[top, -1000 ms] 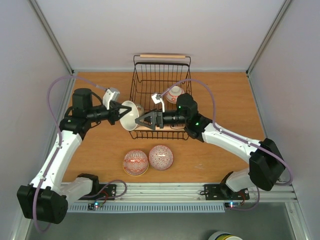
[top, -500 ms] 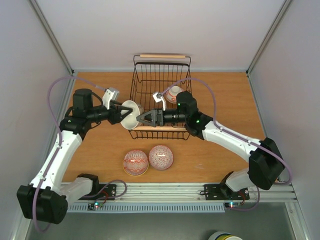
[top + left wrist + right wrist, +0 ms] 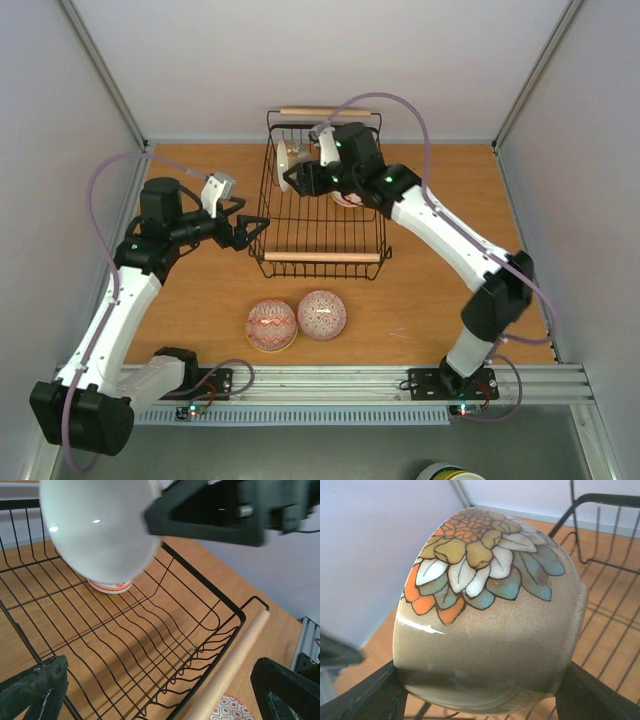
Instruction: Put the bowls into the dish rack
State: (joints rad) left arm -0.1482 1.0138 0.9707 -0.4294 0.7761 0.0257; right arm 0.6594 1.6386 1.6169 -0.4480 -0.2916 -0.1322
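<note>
One flower-painted bowl (image 3: 485, 620) clamped in right jaws over dish rack (image 3: 322, 257)

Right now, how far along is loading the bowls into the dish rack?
Done: one bowl lies in the rack, partly hidden by the right arm. In hand: the right gripper holds a flowered bowl at the rack's far left corner, not yet released; the left gripper is open and empty. Left: two patterned bowls on the table in front of the rack.

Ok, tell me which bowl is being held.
The beige flower-painted bowl in the right hand, over the dish rack; the red bowl and the pink bowl sit on the table.
</note>
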